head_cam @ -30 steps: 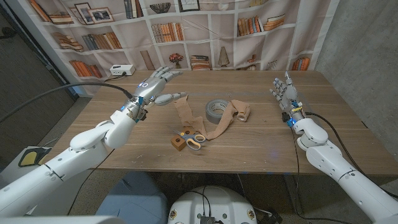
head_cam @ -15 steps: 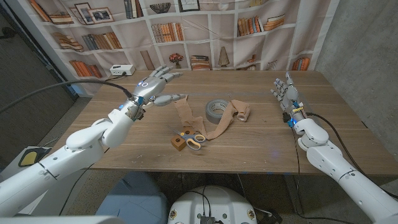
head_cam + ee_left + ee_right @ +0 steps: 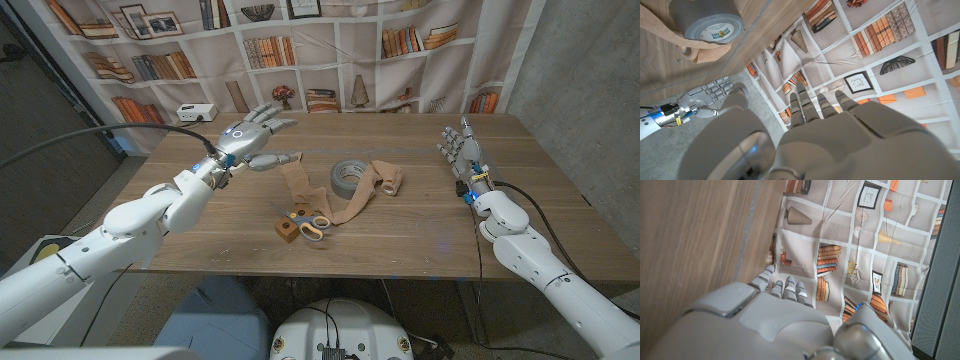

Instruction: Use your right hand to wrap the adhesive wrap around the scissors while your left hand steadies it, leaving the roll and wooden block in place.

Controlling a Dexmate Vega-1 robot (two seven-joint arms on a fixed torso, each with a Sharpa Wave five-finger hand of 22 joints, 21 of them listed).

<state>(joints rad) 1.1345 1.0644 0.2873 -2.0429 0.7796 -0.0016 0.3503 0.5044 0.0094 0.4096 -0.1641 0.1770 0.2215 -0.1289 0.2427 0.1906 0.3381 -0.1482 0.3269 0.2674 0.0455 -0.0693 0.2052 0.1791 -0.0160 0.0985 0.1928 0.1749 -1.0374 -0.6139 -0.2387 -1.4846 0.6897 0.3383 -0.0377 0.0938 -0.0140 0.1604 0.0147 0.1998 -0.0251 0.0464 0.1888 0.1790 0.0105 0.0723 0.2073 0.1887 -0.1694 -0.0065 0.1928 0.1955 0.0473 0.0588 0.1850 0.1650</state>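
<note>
Left hand [image 3: 250,135] spread, empty; right hand [image 3: 457,148] likewise; wrist view adds roll [image 3: 706,21] label

The scissors [image 3: 311,222] blades show beside the tan wrap [image 3: 352,200]. The block [image 3: 288,229] is too small to detail. The grey roll [image 3: 706,20] is cut off by the left wrist view's edge.

place: we take it for a staged lab | evidence: printed bookshelf backdrop curtain [image 3: 330,50] hung behind our brown wooden table [image 3: 420,230], grey concrete wall [image 3: 590,80]
</note>
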